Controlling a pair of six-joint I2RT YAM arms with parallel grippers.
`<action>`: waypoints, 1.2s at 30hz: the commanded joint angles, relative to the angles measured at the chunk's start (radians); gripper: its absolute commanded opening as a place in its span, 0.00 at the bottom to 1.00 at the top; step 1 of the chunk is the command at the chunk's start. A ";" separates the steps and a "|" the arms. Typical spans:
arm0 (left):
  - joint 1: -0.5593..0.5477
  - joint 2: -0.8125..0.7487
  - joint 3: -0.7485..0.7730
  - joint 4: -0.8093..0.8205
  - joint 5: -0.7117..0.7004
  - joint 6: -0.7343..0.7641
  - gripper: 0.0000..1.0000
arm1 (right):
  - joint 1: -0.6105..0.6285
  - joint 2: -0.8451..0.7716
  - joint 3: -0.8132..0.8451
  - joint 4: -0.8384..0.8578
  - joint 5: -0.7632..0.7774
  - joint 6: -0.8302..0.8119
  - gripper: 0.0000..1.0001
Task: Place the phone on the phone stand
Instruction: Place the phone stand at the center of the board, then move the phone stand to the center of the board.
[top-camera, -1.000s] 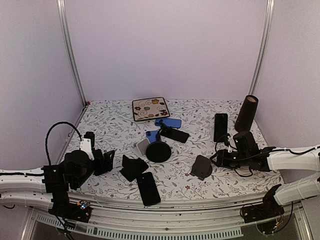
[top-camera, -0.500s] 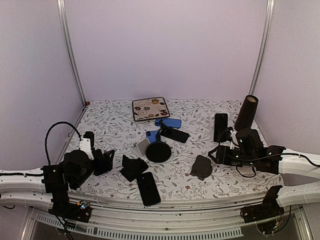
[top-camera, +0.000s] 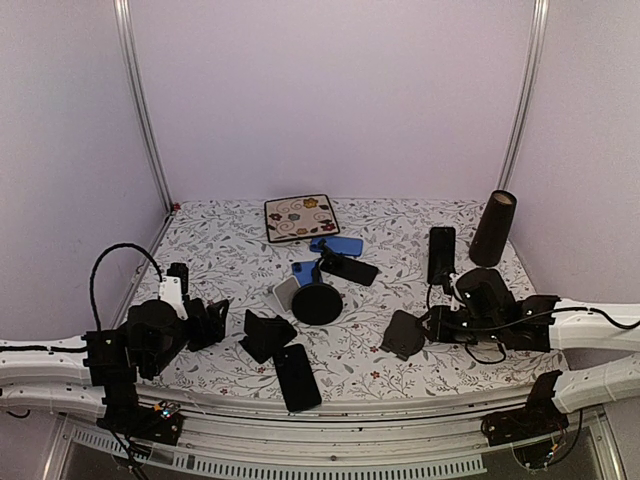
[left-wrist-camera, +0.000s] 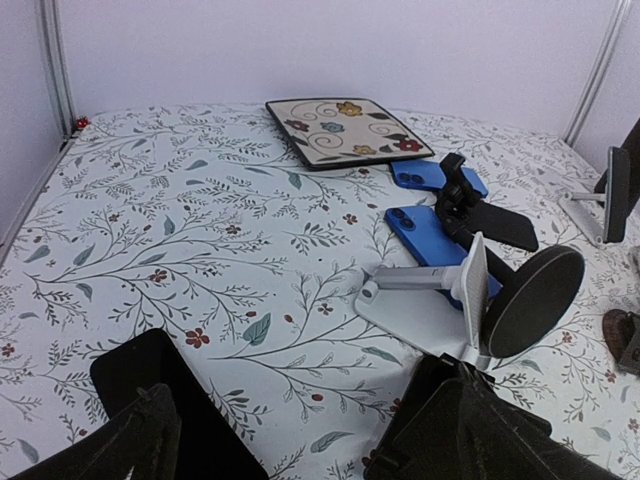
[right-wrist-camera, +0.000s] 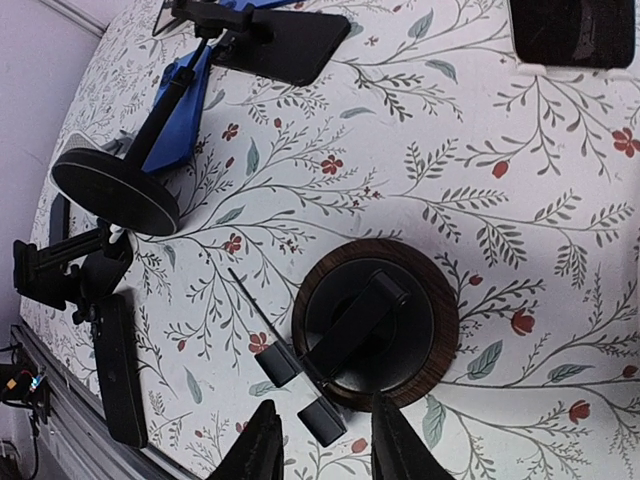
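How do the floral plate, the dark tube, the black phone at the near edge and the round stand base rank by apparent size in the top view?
1. Floral plate, largest.
2. Dark tube and near-edge black phone: too alike to rank.
3. Round stand base, smallest.

A patterned square plate (top-camera: 301, 217) lies flat; a dark tube (top-camera: 493, 227) stands.

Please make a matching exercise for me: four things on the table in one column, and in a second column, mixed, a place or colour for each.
1. square plate
2. dark tube
3. round stand
4. flat black phone

A. at the front edge
B. back right corner
C. has a brown rim
D. back centre

Pairs: 1-D, 2-B, 3-C, 4-A
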 joint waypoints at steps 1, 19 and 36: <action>0.014 0.004 0.013 0.018 -0.008 0.008 0.97 | 0.006 0.055 -0.009 0.065 -0.053 -0.010 0.28; 0.014 -0.006 0.010 0.014 -0.008 0.007 0.97 | -0.101 0.111 -0.005 0.046 0.035 -0.071 0.14; 0.014 0.002 0.013 0.018 -0.005 0.008 0.97 | -0.123 0.038 0.024 -0.129 0.151 -0.120 0.14</action>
